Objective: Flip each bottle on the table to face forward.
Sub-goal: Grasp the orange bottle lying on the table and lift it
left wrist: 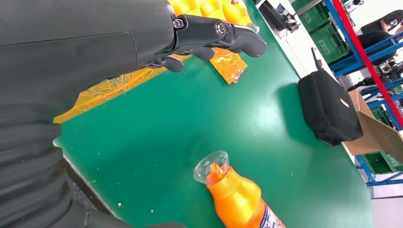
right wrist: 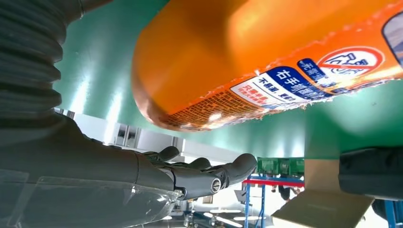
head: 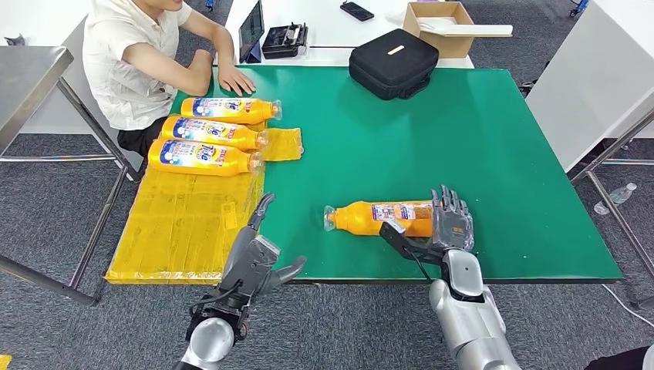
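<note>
Grey carpet floor (head: pixel 347 324) — steel table (head: pixel 27 73)

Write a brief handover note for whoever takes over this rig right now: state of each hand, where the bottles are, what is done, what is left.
Left hand: open, at the table's near edge, holding nothing.
Right hand: at the base of the lone bottle, fingers spread around it; a firm grip cannot be confirmed.
That bottle lies on its side on the green, cap toward the yellow sheet.
Three bottles lie in a row on the sheet, labels up, near a person.
Done, apparently: those three. Left: the lone bottle.
</note>
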Tool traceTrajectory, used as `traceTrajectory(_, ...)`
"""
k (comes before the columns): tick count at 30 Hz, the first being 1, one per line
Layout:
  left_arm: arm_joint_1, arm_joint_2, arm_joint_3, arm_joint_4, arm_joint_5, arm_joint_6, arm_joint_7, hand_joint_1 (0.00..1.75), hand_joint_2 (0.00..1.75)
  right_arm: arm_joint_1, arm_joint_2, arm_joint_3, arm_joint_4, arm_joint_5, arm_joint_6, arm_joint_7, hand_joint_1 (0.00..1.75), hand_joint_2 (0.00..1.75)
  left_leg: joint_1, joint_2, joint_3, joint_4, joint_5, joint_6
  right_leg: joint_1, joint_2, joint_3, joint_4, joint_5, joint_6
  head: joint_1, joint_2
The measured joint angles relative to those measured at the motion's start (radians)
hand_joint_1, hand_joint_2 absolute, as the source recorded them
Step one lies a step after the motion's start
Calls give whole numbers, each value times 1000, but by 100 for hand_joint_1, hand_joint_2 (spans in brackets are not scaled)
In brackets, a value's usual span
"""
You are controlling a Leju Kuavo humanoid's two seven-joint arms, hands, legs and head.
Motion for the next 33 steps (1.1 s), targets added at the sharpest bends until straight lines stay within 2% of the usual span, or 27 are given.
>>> traceTrajectory(15, -9, 0, -14, 20, 0, 12, -2, 0, 175, 5, 14, 28, 13, 0, -52, -40, 0, 175, 0, 0, 0, 0, 0, 0, 0, 0, 0, 0, 0, 0, 0, 0)
traceTrajectory(29, -12, 0, -16, 30, 1, 11, -2, 0, 175, 2, 18, 32, 31, -2, 14, -40, 0, 175, 0, 0, 0, 0, 0, 0, 0, 0, 0, 0, 0, 0, 0, 0)
traceTrajectory(30, -13, 0, -16, 31, 1, 11, -2, 0, 175, -1, 18, 31, 35, -2, 25, -40, 16, 175, 0, 0, 1, 0, 0, 0, 0, 0, 0, 0, 0, 0, 0, 0)
traceTrajectory(33, -13, 0, -16, 32, 1, 9, -2, 0, 175, -12, 18, 28, 52, -3, 48, -40, 125, 175, 0, 1, 2, 0, 0, 0, 0, 0, 1, 0, 0, 0, 0, 0)
